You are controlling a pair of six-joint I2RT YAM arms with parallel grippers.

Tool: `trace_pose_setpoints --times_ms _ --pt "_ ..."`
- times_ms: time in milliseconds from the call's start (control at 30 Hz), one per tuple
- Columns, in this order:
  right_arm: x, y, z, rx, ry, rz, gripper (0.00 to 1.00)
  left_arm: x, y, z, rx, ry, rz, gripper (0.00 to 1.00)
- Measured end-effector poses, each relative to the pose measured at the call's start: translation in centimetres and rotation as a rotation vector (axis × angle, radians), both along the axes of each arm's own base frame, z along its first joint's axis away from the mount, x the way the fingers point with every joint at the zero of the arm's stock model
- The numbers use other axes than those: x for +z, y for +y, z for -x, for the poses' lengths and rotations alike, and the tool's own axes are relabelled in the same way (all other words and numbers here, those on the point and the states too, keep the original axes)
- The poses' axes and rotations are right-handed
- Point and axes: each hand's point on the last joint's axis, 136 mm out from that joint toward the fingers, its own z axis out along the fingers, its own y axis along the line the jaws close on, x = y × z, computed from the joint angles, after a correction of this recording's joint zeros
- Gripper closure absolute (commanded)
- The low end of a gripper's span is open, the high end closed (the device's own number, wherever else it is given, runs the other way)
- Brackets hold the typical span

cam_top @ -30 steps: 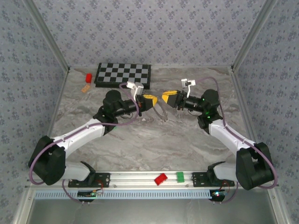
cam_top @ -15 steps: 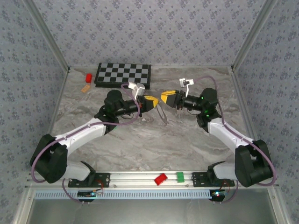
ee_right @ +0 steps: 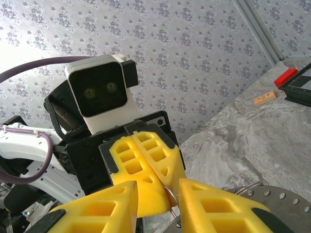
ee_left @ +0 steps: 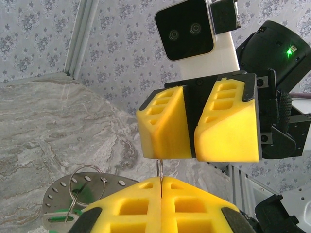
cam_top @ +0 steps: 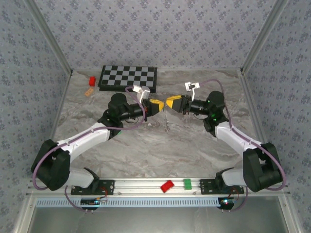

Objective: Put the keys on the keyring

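Top view: your left gripper (cam_top: pixel 159 105) and right gripper (cam_top: pixel 169 102) meet tip to tip, raised over the marbled table (cam_top: pixel 146 150), just in front of the checkerboard (cam_top: pixel 127 77).

Left wrist view: your left gripper (ee_left: pixel 161 180) has its yellow fingers pressed flat together. A thin silvery wire (ee_left: pixel 159 168) stands straight up out of the seam, pinched there. The wire's top touches the lower edge of one finger of the right gripper (ee_left: pixel 192 148). It sits to the side of that gripper's slit, not in it.

The right gripper's fingers stand a narrow slit apart, and you can see nothing clamped in the slit.

Right wrist view: your right gripper (ee_right: pixel 158 196) straddles the tip of the left gripper (ee_right: pixel 163 182). The curved wire (ee_right: pixel 171 193) lies in the gap, close against one finger. You cannot tell whether it touches.

There is a flat grey plate with small holes along its rim. It hangs below and to the side of the left fingers, apart from both sets of tips. A wire loop (ee_left: pixel 83 174) sits at its rim. It shows again low in the right wrist view (ee_right: pixel 279 206).

Of the keys (ee_left: pixel 62 217) you get only green patches under that plate, and their shape is not readable.
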Motion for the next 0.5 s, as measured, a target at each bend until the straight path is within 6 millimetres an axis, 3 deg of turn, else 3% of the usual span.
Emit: trace_pose_setpoints --times_ms 500 --pt "-0.23 0.09 -0.07 0.003 0.008 0.002 0.77 0.10 0.09 0.03 -0.008 -0.003 0.002 1.00"
